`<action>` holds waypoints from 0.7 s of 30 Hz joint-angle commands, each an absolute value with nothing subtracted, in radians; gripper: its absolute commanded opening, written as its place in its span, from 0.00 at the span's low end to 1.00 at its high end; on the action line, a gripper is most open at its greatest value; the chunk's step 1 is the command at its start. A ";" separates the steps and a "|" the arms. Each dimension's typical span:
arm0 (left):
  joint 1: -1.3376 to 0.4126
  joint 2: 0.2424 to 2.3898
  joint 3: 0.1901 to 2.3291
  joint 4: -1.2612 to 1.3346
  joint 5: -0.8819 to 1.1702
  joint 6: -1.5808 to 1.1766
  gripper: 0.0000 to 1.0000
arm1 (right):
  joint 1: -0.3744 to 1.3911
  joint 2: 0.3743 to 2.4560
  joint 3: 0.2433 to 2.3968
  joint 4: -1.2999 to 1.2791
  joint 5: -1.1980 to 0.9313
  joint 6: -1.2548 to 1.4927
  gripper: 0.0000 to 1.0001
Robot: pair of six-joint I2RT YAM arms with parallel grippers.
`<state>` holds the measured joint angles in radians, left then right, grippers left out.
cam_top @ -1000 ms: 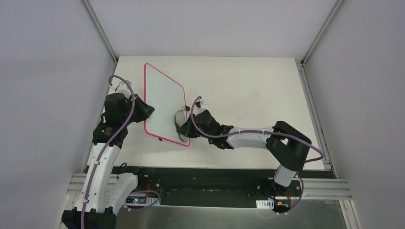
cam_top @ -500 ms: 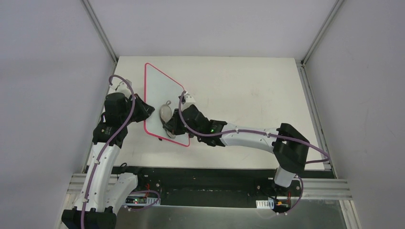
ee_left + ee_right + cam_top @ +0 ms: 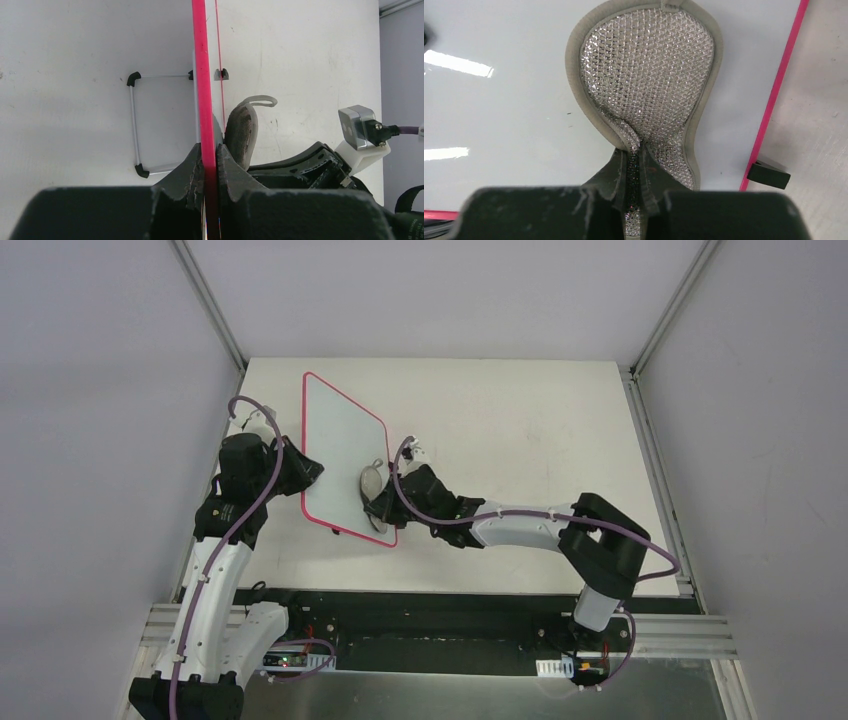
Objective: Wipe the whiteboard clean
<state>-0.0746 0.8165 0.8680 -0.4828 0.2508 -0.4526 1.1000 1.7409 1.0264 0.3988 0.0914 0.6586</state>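
Observation:
The whiteboard [image 3: 345, 445], white with a thin red-pink frame, stands tilted up on the table's left half, and its face looks wiped clean. My left gripper [image 3: 310, 472] is shut on its left edge. Seen from the left wrist, the pink frame [image 3: 200, 75] runs straight up from between the fingers of the left gripper [image 3: 210, 152]. My right gripper [image 3: 385, 498] is shut on a grey peanut-shaped pad [image 3: 372, 488] and holds it flat against the board's lower right part. From the right wrist, the mesh-faced pad [image 3: 649, 75] lies on the board [image 3: 499, 125], its narrow middle pinched in the right gripper [image 3: 634, 156].
A wire stand [image 3: 134, 122] with black corner pieces lies on the white table [image 3: 520, 440] behind the board. A black tab [image 3: 768, 172] sits on the board's frame by the pad. Grey walls close in the table on three sides.
The right gripper swept the pad left across the board's face, then came back right toward the lower right corner. The left gripper and the board stayed put.

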 commanded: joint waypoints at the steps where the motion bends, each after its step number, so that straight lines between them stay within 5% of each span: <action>1: -0.115 0.878 0.785 -0.701 0.309 -0.321 0.00 | 1.123 1.772 1.051 0.329 0.058 0.670 0.00; 11: -0.120 0.870 0.785 -0.704 0.303 -0.321 0.00 | 1.185 1.832 1.372 0.250 0.010 0.582 0.00; 21: -0.122 0.844 0.786 -0.712 0.280 -0.321 0.00 | 1.053 1.830 1.122 0.350 -0.083 0.691 0.00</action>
<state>-0.0746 0.8154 0.8696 -0.4953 0.2314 -0.4561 1.0878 1.8084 1.2678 0.3210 0.0048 0.6258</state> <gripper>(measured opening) 0.077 0.058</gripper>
